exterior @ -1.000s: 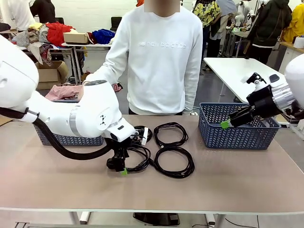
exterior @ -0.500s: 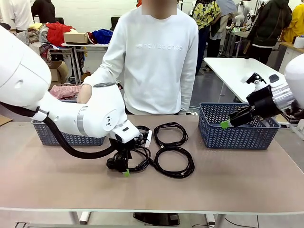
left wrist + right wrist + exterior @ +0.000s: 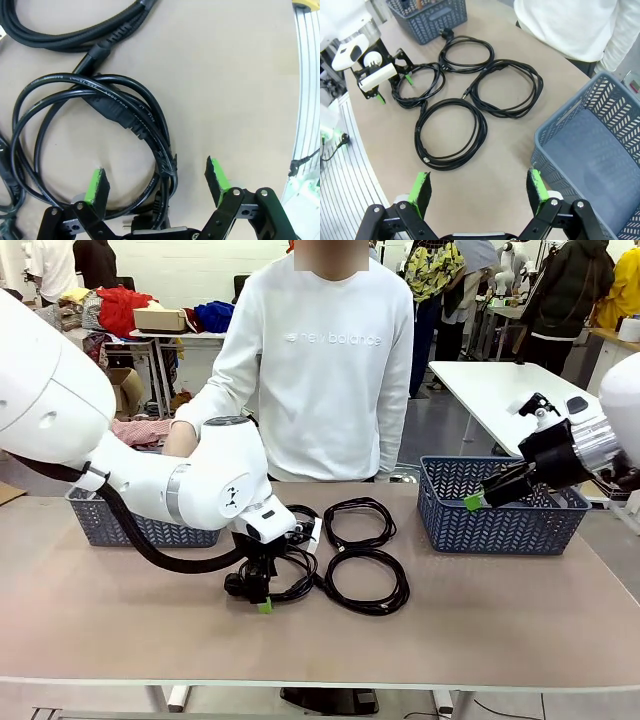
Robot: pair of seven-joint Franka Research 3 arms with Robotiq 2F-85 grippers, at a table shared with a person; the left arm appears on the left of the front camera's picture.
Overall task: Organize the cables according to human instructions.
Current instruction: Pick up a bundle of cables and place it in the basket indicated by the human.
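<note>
While the left tool (image 3: 156,179), spread wide, straddles one cable (image 3: 112,107), the right tool (image 3: 479,189) gapes far right of it.

Left pincer (image 3: 262,602) low over cables (image 3: 355,549), apparently open.

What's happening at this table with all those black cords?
The robot's left gripper is down at one coiled cable, open, with its fingers either side of the strands and not yet gripping. Three other cables lie beside it on the table. The right gripper hangs open by a blue basket. A person stands across the table.
</note>
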